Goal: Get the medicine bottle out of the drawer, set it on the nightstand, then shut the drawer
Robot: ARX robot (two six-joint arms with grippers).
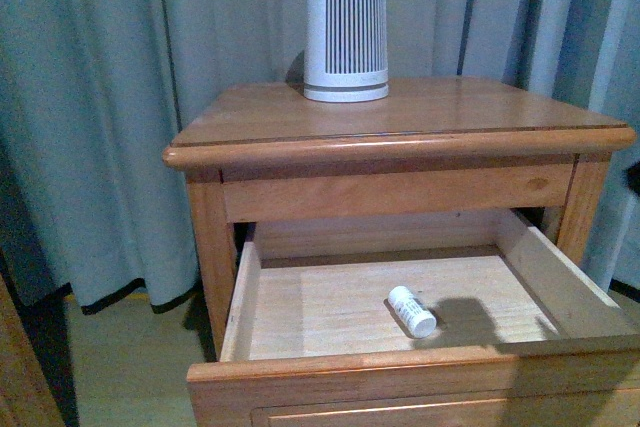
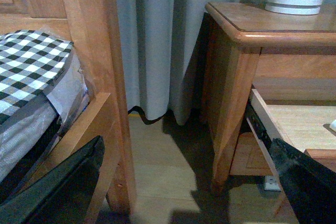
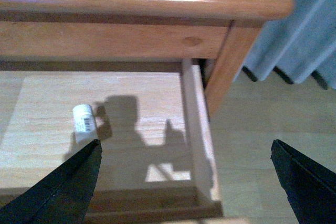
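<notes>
Pale bare wood lines the open drawer [image 1: 565, 292], where the white medicine bottle [image 1: 412, 311] lies on its side. A ribbed white cylinder [image 1: 346, 27] sits at the back of the orange-brown nightstand [image 1: 420, 112]. The left gripper [image 2: 186, 145] and right gripper [image 3: 185, 148] both gape wide, empty.

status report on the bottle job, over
Left gripper and right gripper open, holding nothing. Medicine bottle lying on its side in the open drawer, ungrasped. White ribbed cylinder stands at the back of the nightstand top.

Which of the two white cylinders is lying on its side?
The small medicine bottle in the open drawer lies on its side; the large ribbed cylinder stands upright on the nightstand.
</notes>
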